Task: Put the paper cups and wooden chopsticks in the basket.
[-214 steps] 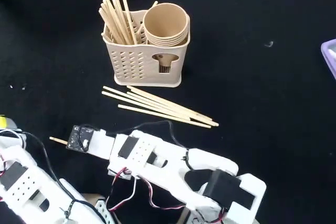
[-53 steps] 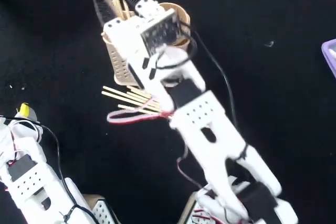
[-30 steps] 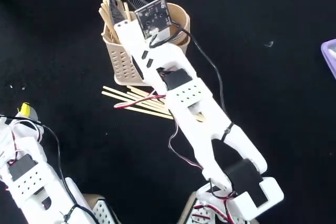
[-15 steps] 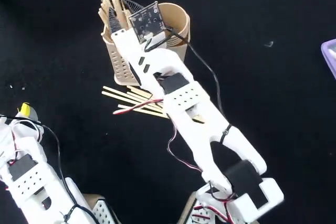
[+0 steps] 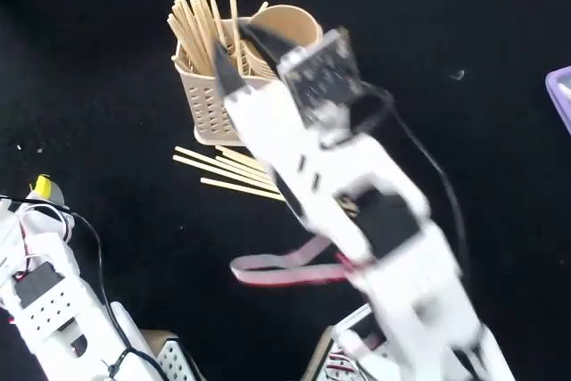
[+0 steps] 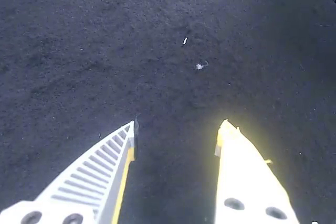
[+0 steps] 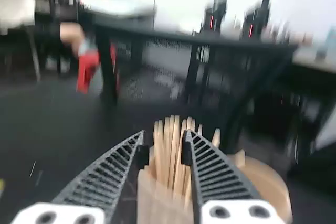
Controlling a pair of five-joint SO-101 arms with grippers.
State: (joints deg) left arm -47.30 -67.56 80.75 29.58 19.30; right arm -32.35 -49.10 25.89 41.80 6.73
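Observation:
The beige slotted basket (image 5: 205, 109) stands at the back of the black table, with a bundle of wooden chopsticks (image 5: 201, 28) upright in one half and a stack of paper cups (image 5: 290, 24) in the other. Several more chopsticks (image 5: 219, 171) lie loose on the table just in front of it. My right gripper (image 5: 239, 49) hangs open just above the basket's near rim, holding nothing. In the right wrist view the standing chopsticks (image 7: 170, 150) show between its fingers, with the basket (image 7: 157, 203) and cups (image 7: 262, 182) below. My left gripper (image 6: 178, 127) is open over bare table.
The left arm (image 5: 45, 296) rests at the near left corner. A red-and-white cable loop (image 5: 285, 267) hangs from the right arm over the table's middle. A purple object (image 5: 560, 95) pokes in at the right edge.
The chopstick my right gripper carried now stands in the basket with the others. The right gripper has let go, and the arm has swung up and back from the basket.

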